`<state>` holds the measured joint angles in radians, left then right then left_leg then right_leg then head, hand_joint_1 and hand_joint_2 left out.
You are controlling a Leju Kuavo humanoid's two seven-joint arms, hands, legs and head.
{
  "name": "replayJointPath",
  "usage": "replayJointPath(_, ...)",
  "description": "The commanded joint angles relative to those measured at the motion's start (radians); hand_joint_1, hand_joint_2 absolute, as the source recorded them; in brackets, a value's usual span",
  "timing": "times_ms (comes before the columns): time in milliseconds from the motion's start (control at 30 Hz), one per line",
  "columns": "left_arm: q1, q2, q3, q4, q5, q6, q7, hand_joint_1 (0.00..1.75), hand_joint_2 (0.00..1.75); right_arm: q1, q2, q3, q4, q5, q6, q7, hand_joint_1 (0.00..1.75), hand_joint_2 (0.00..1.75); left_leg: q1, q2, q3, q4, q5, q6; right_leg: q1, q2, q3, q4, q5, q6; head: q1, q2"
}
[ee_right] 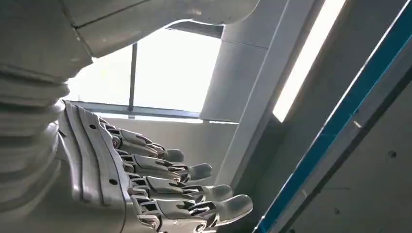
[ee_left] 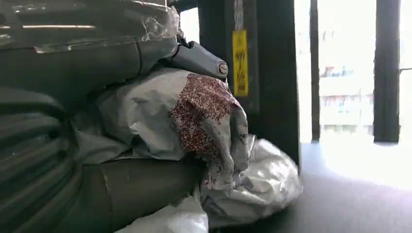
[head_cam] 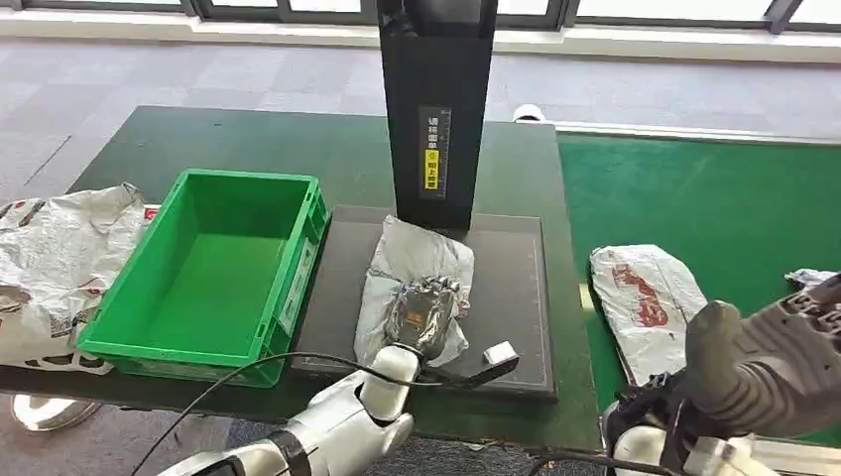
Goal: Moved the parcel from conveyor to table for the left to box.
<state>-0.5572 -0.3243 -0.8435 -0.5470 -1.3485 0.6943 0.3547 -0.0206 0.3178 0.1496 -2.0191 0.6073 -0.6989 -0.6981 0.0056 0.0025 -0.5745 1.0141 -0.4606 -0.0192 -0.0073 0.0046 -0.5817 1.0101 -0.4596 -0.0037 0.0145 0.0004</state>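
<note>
Now left hand [head_cam: 428, 309] grips parcel [head_cam: 412, 260] beside the crate [head_cam: 298, 278] edge.

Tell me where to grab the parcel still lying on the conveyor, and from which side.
Grip the white parcel across its narrow middle, coming from above with the right hand. It lies flat and elongated on the green belt, soft and crumpled, so probably pinchable there.

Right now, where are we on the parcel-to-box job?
Done: one parcel is off the conveyor and lies on the dark pad.
In hand: the left hand grips that parcel; the right hand is open, holding nothing.
Left: the green box holds nothing; another parcel waits on the conveyor.
</note>
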Motion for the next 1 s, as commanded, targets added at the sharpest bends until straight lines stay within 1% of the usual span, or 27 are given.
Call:
replayJointPath(33,0.147,0.079,0.507,-0.598,-0.213,0.004,-0.138,1.75,1.75,0.03,0.031,-0.04,0.029,-0.012,0.001,0.0,0.0,1.75,0.0,0.002,-0.003,0.0,0.0,0.0,0.0,0.002,-0.003,0.0,0.0,0.0,0.0,0.0)
replayJointPath(167,0.147,0.079,0.507,-0.598,-0.213,0.004,-0.138,1.75,1.75,0.03,0.031,-0.04,0.029,-0.012,0.001,0.0,0.0,1.75,0.001,0.006,0.001,-0.003,-0.001,0.0,0.001,0.005,-0.001,-0.003,0.001,0.0,0.0,0.0)
replayJointPath(333,0.147,0.079,0.507,-0.598,-0.213,0.004,-0.138,1.75,1.75,0.03,0.031,-0.04,0.029,-0.012,0.001,0.0,0.0,1.75,0.0,0.002,-0.001,-0.002,0.0,0.0,0.0,0.002,-0.002,-0.001,0.0,0.0,0.0,0.0)
replayJointPath(367,0.157,0.125,0.524,-0.764,-0.222,0.004,-0.152,1.75,1.75,0.029,0.031,-0.04,0.033,-0.01,0.001,0.0,0.0,1.75,0.0,0.002,0.0,-0.003,0.0,0.0,0.001,0.002,0.0,-0.003,0.0,0.0,0.0,0.0)
replayJointPath(400,0.146,0.156,0.531,-0.825,-0.222,0.004,-0.15,1.75,1.75,0.03,0.031,-0.037,0.038,-0.009,0.001,0.0,0.0,1.75,0.0,0.003,-0.002,-0.001,-0.001,0.0,0.001,0.003,-0.003,-0.002,0.0,0.0,0.0,0.0)
replayJointPath(433,0.132,0.216,0.527,-0.871,-0.222,0.004,-0.127,1.75,1.75,0.031,0.031,-0.042,0.044,-0.014,0.001,0.0,0.0,1.75,0.0,0.004,-0.001,-0.002,-0.001,0.0,0.001,0.004,-0.002,-0.002,0.0,0.0,0.0,0.0)
replayJointPath(467,0.123,0.25,0.526,-0.935,-0.222,0.004,-0.114,1.75,1.75,0.032,0.031,-0.056,0.052,-0.018,0.001,0.0,0.0,1.75,0.001,0.006,-0.003,0.0,-0.001,0.0,0.001,0.005,-0.004,0.0,0.001,0.0,0.0,0.0)
replayJointPath(500,0.125,0.263,0.549,-0.979,-0.222,0.004,-0.135,1.75,1.75,0.032,0.031,-0.06,0.054,-0.021,0.001,0.0,0.0,1.75,0.001,0.007,-0.002,-0.001,-0.001,-0.001,0.001,0.007,-0.004,-0.001,0.001,0.0,0.0,0.0)
replayJointPath(533,0.132,0.258,0.578,-1.022,-0.222,0.004,-0.168,1.75,1.75,0.033,0.031,-0.064,0.056,-0.021,0.001,0.0,0.0,1.75,0.002,0.006,-0.003,-0.001,-0.001,-0.001,0.002,0.006,-0.005,-0.001,0.001,-0.001,0.0,0.0)
replayJointPath(567,0.149,0.231,0.64,-1.071,-0.222,0.004,-0.244,1.75,1.75,0.033,0.031,-0.066,0.057,-0.02,0.001,0.0,0.0,1.75,0.001,0.007,-0.002,-0.002,-0.001,-0.001,0.001,0.007,-0.004,-0.001,0.001,-0.001,0.0,0.0)
replayJointPath(600,0.163,0.182,0.696,-1.108,-0.222,0.004,-0.318,1.75,1.75,0.035,0.031,-0.072,0.053,-0.018,0.001,0.0,0.0,1.75,0.002,0.007,-0.003,-0.001,-0.001,-0.001,0.002,0.006,-0.005,-0.001,0.001,-0.001,0.0,0.0)
replayJointPath(667,0.173,0.108,0.776,-1.135,-0.222,0.004,-0.416,1.75,1.75,0.04,0.031,-0.082,0.046,-0.02,0.001,0.0,0.0,1.75,0.002,0.005,-0.004,0.0,-0.001,-0.001,0.002,0.004,-0.005,-0.001,0.0,0.0,0.0,0.0)
replayJointPath(733,0.169,0.059,0.836,-1.148,-0.222,0.004,-0.463,1.75,1.75,0.047,0.031,-0.085,0.037,-0.015,0.001,0.0,0.0,1.75,0.001,0.001,-0.004,-0.001,-0.001,0.0,0.002,0.001,-0.004,-0.001,-0.001,0.0,0.0,0.0)
replayJointPath(833,0.158,0.037,0.89,-1.114,-0.222,0.004,-0.441,1.75,1.75,0.048,0.031,-0.088,0.029,-0.009,0.001,0.0,0.0,1.75,0.001,0.002,-0.003,-0.001,0.0,0.0,0.002,0.002,-0.003,-0.001,0.0,0.0,0.0,0.0)
replayJointPath(867,0.152,0.041,0.904,-1.094,-0.219,0.004,-0.43,1.75,1.75,0.049,0.031,-0.089,0.026,-0.008,0.001,0.0,0.0,1.75,0.001,0.002,-0.002,-0.002,0.0,0.0,0.002,0.002,-0.002,-0.003,0.0,0.0,0.0,0.0)
replayJointPath(933,0.131,0.031,0.991,-1.031,-0.186,0.004,-0.465,1.75,1.75,0.053,0.031,-0.089,0.018,-0.005,0.001,0.0,0.0,1.75,0.001,0.002,-0.003,-0.002,0.0,0.0,0.001,0.001,-0.003,-0.001,0.0,0.0,0.0,0.0)
replayJointPath(1000,0.131,0.031,0.991,-1.031,-0.186,0.004,-0.465,1.75,1.75,0.053,0.031,-0.089,0.018,-0.005,0.001,0.0,0.0,1.75,0.001,0.001,-0.003,-0.002,0.0,0.0,0.001,0.001,-0.003,-0.001,0.0,0.0,0.0,0.0)
